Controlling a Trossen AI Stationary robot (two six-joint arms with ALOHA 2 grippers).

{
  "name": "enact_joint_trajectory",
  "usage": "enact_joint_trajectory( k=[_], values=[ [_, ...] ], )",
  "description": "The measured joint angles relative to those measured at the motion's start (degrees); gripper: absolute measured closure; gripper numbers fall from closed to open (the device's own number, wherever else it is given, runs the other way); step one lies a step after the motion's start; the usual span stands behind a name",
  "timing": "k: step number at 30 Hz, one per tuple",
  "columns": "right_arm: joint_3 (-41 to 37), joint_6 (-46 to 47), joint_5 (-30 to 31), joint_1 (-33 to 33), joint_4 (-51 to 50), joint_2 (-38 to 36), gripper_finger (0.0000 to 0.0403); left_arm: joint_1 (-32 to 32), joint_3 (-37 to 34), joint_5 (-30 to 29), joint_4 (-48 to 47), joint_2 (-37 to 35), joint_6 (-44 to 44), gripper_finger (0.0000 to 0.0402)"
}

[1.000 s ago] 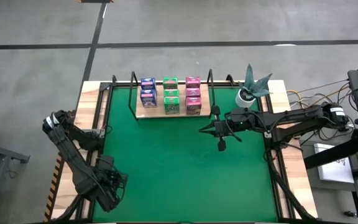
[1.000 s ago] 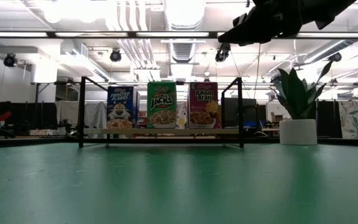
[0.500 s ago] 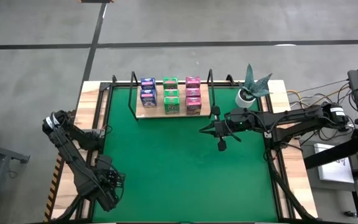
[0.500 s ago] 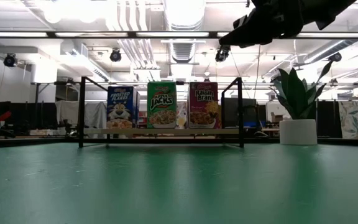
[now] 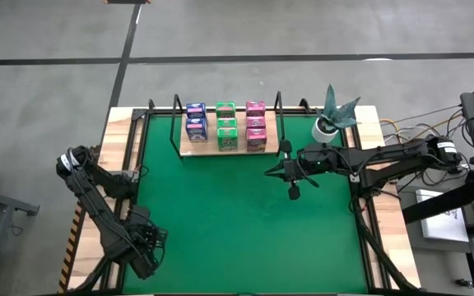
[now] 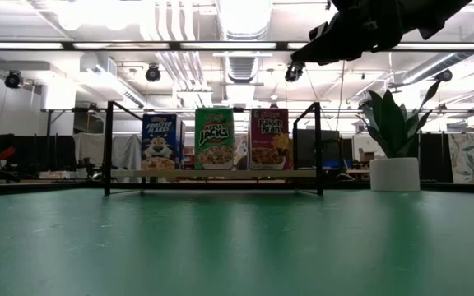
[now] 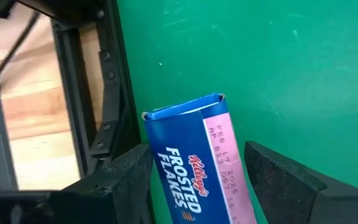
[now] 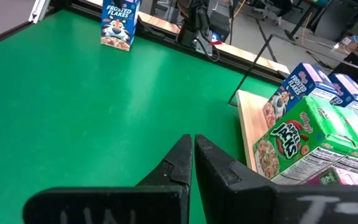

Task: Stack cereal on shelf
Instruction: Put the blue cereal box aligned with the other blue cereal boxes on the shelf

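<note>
Left wrist view: left gripper (image 7: 197, 180) jaws wide around blue cereal box (image 7: 194, 165); right's shut, empty.

A robotics lab in a large open industrial hall — bare ceiling ducts (image 6: 220, 62) and strip lights (image 6: 138, 44) run overhead, with a grey concrete floor (image 5: 245, 29) beyond the table. Loose cables (image 5: 406, 123) and equipment crowd the right side — desks and dark screens (image 6: 6, 152) stand far behind.
</note>
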Motion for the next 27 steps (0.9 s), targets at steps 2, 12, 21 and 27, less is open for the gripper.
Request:
enact_joint_trajectory(
  k=[2,12,21,27],
  values=[
    [0.0,0.1,0.0,0.0,0.0,0.0,0.0394,0.0,-0.7,0.0,1.3,0.1,0.0,0.017],
    [0.0,0.0,0.0,0.0,0.0,0.0,0.0394,0.0,0.2,0.0,1.5,0.1,1.4,0.023],
    [0.0,0.1,0.0,0.0,-0.1,0.0,0.0394,0.8,4.3,-11.2,2.0,0.1,11.8,0.0259],
    [0.0,0.1,0.0,0.0,-0.1,0.0,0.0394,7.5,11.7,-34.9,2.1,0.1,39.1,0.026]
  ],
)
